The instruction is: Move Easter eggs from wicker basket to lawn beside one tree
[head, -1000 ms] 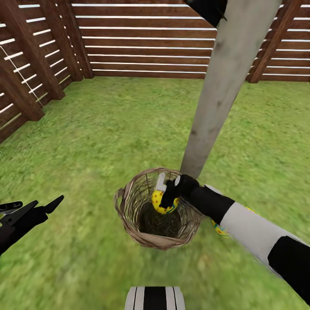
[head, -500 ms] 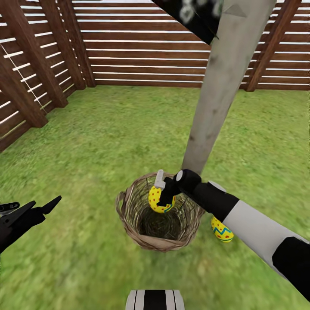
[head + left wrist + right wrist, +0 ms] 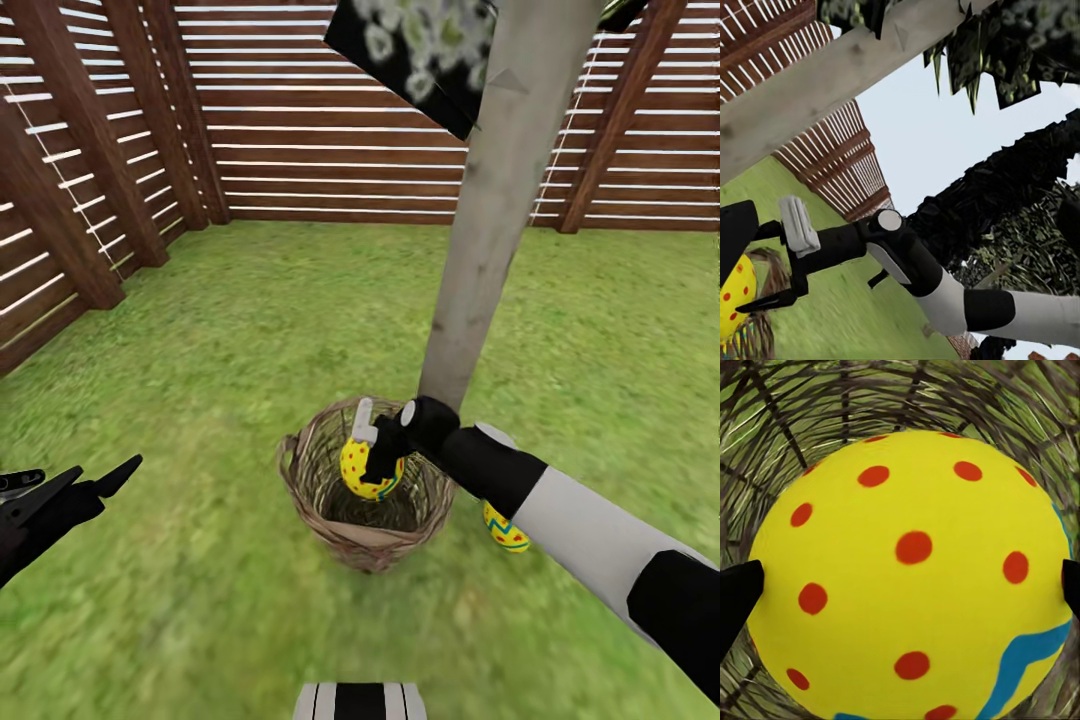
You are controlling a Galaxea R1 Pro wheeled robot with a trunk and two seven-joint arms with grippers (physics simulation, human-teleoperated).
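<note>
- The left gripper [image 3: 100, 480] hangs over the lawn [image 3: 200, 590] well left of the wicker basket [image 3: 365, 545], fingers spread and empty.
- The right gripper [image 3: 372, 452] is clamped on a yellow egg [image 3: 362, 470] inside the basket's mouth, just in front of the tree [image 3: 480, 250] trunk.
- A second egg [image 3: 505, 530] lies on the grass just right of the basket, near the trunk's foot.

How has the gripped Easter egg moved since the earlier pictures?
Yes: the Easter egg in the right gripper rose slightly against the wicker basket rim.
</note>
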